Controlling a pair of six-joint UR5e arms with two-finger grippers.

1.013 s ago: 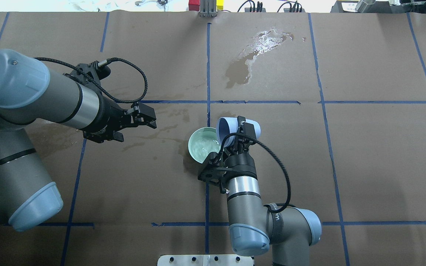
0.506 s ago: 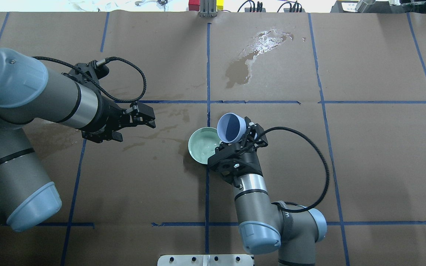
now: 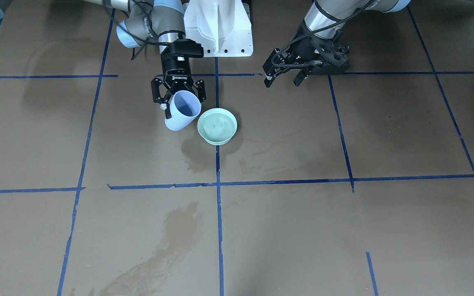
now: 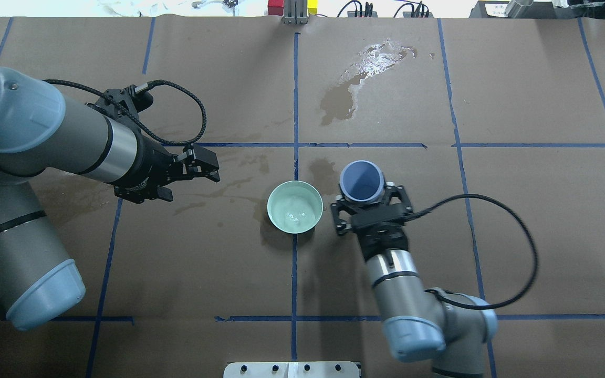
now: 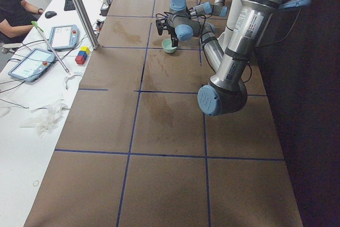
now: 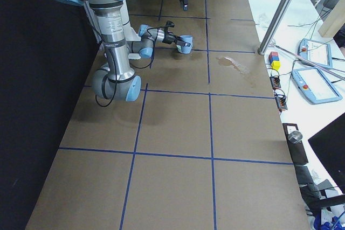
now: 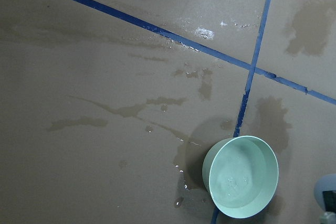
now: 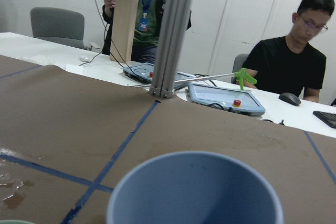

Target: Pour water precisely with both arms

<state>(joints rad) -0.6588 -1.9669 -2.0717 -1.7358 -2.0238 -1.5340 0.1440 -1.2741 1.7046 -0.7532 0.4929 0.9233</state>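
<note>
Room around the pale green round bowl [image 4: 271, 199] is generous. It sits on a blue tape line [image 4: 295, 94] near the middle of the brown paper-covered table [image 4: 533, 226], well apart from every edge. At its 3 o'clock in the overhead view, just beside the rim but not touching it, the right gripper [image 4: 363, 193] holds a blue tapered plastic cup [image 4: 361, 178]. Its fingers are closed on the cup's wall from both sides, and the mouth faces up with a slight lean in the front view. Between 9 and 10 o'clock, well apart across stained paper, the left gripper [image 4: 209, 167] hangs with its fingers parted and nothing between them. Clear water [image 4: 294, 210] lies rippled in the bowl. The cup's inside looks dark and dry, though the views are too poor to be sure. A glossy puddle [image 4: 381, 55] shines at 1 o'clock near the far edge, running into a darker brown stain [image 4: 339, 102].
</note>
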